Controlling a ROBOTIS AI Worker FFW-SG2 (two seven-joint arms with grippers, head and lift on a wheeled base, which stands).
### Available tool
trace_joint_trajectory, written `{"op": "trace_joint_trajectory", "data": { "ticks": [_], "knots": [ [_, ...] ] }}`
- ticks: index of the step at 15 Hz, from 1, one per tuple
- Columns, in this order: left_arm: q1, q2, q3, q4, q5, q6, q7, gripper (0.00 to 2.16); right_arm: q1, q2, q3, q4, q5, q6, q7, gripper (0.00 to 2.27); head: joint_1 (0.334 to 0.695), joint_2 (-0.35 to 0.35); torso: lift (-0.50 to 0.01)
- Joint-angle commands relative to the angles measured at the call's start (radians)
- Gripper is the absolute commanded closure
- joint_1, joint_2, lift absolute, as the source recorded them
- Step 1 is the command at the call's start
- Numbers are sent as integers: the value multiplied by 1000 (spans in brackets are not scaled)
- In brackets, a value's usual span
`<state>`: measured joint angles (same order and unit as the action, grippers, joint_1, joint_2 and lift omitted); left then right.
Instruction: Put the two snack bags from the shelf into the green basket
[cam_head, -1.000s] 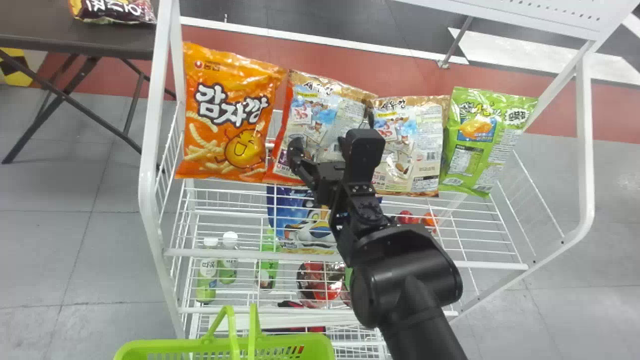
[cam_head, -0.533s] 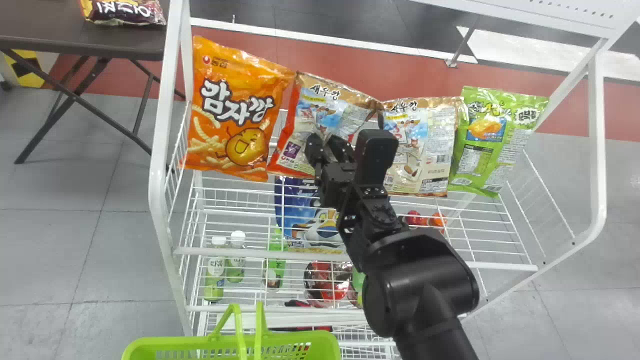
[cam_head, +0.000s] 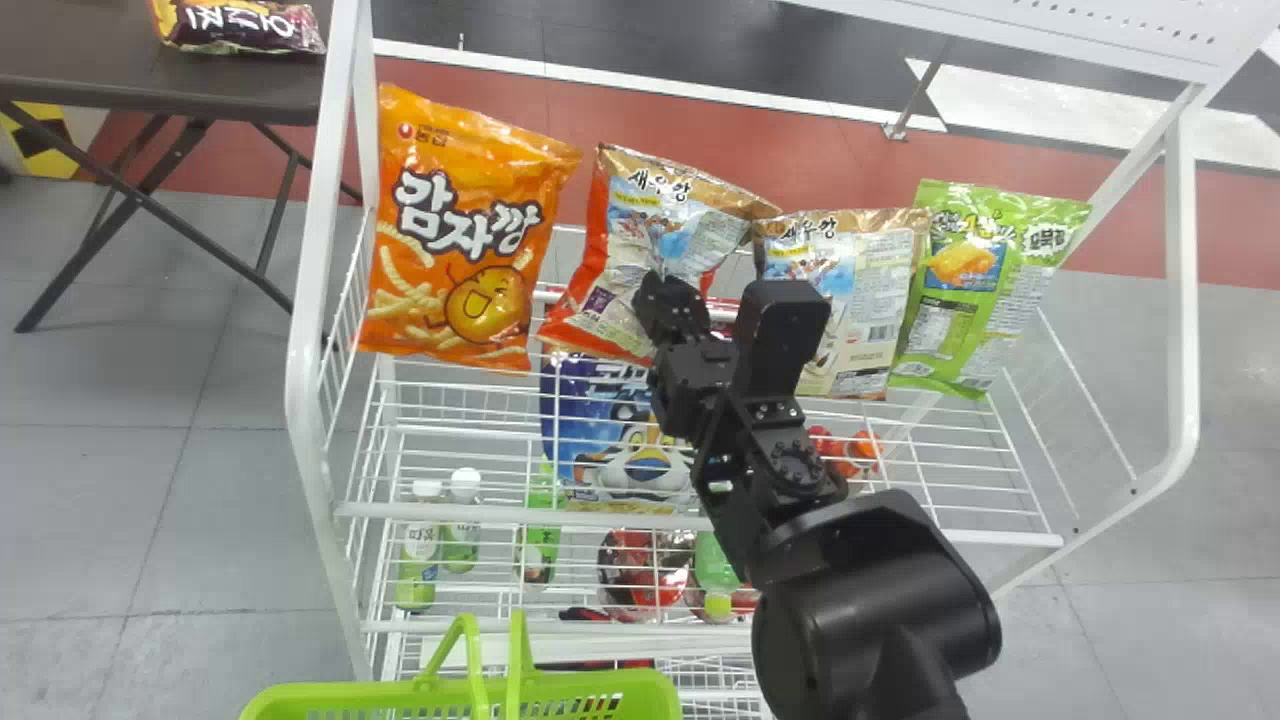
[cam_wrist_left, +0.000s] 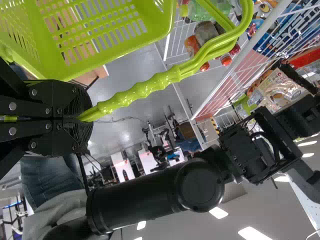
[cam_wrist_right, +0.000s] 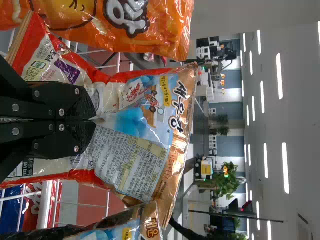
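Jaws of the right gripper (cam_head: 670, 300) are closed on the front of a red-edged snack bag (cam_head: 640, 240), and in the right wrist view its foil puckers around the pinch. That bag is in the row along the back of the white shelf (cam_head: 430, 511), between an orange bag (cam_head: 460, 240) on the left and a similar tan-topped bag (cam_head: 880, 280) on the right, with a green bag (cam_head: 965, 300) past that one. Jaws of the left gripper (cam_wrist_left: 86, 119) are clamped around the handle (cam_wrist_left: 145, 89) of the green basket (cam_head: 340, 692), which is at the near side of the shelf, toward the left. A blue bag (cam_head: 605, 410) and bottles (cam_head: 418, 570) sit lower in the rack; off to the left, a dark packet (cam_head: 240, 28) lies on a desk (cam_head: 90, 65).
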<state>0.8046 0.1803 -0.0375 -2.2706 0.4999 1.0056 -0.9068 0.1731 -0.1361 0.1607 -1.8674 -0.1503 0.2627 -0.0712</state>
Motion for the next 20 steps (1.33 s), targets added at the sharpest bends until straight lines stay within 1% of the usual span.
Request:
{"op": "trace_joint_trajectory", "data": {
  "ticks": [1, 2, 4, 5, 9, 11, 15, 17, 20],
  "knots": [
    [1, 1, -5, -4, 0, 0, -3, 1983, 16, -3, -17, -27, -25, -3, 36, 2250, 695, -281, -10],
    [1, 1, -5, -6, 0, 0, -6, 1983, 22, -3, -23, -35, -31, -15, 64, 2250, 695, -281, -10],
    [4, 1, -5, -9, -1, 0, -7, 1983, 40, -3, -24, -68, -37, -6, 77, 2250, 695, -279, -10],
    [5, 1, -5, -9, -1, 0, -7, 1983, 49, -10, -23, -95, -40, 13, 79, 2250, 695, -278, -10],
    [13, 1, -12, -21, -6, -3, -7, 1983, 98, -31, -21, -210, -69, 123, 146, 2250, 695, -268, -10],
    [13, 1, -16, -23, -9, -3, -7, 1983, 151, -48, -18, -283, -75, 169, 148, 2250, 695, -253, -10],
    [12, 1, -21, -27, -15, -3, 3, 1983, 290, -102, -20, -498, -87, 393, 148, 2250, 695, -254, -10],
    [12, 1, -27, -29, -17, -3, 6, 1983, 364, -119, -67, -615, -117, 590, 148, 2250, 695, -262, -10],
    [12, -1, -42, -29, -24, -3, 8, 1983, 439, -120, -145, -700, -161, 743, 174, 2250, 695, -313, -10]
  ]
}}
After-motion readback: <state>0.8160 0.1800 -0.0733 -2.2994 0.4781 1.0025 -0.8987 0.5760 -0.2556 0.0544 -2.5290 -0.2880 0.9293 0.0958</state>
